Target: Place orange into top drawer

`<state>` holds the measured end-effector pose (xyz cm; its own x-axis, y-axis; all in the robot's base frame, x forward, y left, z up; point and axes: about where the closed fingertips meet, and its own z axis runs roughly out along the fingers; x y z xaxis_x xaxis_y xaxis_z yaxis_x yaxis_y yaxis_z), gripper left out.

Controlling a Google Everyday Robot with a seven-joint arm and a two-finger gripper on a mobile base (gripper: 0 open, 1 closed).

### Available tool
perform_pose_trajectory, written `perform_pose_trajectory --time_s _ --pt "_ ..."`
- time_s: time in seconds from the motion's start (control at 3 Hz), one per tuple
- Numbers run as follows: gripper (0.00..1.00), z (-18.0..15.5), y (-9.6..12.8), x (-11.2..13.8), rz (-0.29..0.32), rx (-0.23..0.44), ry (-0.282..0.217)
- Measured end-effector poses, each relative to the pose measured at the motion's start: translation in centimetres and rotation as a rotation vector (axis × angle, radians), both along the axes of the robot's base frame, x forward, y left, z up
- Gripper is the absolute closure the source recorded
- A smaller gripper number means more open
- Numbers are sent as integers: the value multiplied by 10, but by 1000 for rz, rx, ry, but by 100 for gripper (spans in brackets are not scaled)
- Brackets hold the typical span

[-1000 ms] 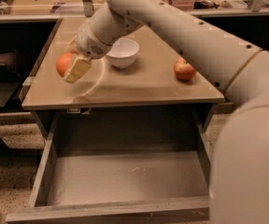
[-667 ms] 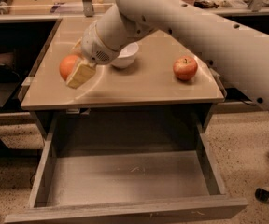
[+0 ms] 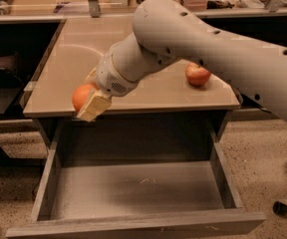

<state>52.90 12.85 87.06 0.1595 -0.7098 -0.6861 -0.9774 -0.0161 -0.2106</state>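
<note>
"So, where is the gripper [image 3: 89, 101] sitting?"

"Right at the front edge of the table [image 3: 69, 59], a little above its rim. The arm [image 3: 208, 44] comes down to it from behind and to one side, and the thick wrist hides much of the tabletop."

"And what are the jaws doing?"

"They are pinching the orange [image 3: 80, 95]. 1 cream finger [image 3: 94, 107] presses the side of the fruit nearest the camera. The other finger is mostly hidden behind it."

"Is the orange resting on the table at all?"

"No. It sits in the grip a little above the lip."

"Where is the top drawer [image 3: 133, 227] from there?"

"Below the gripper and out toward the camera. It is pulled wide open, with its grey, scuffed bottom bare. The orange is well above that bottom, near the drawer's back corner on the gripper's side."

"Anything else close by?"

"1 apple [image 3: 198, 74], red and yellow, stands on the table beyond the wrist. It is well apart from the gripper and partly tucked under the arm."
</note>
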Motion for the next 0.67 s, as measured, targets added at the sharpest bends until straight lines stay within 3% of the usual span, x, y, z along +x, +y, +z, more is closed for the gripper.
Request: perform_pose_trajectory --time_s 0.33,0.67 --pt "100 1 0 0 0 1 -1" --pt "100 -4 -7 -32 -20 -15 36"
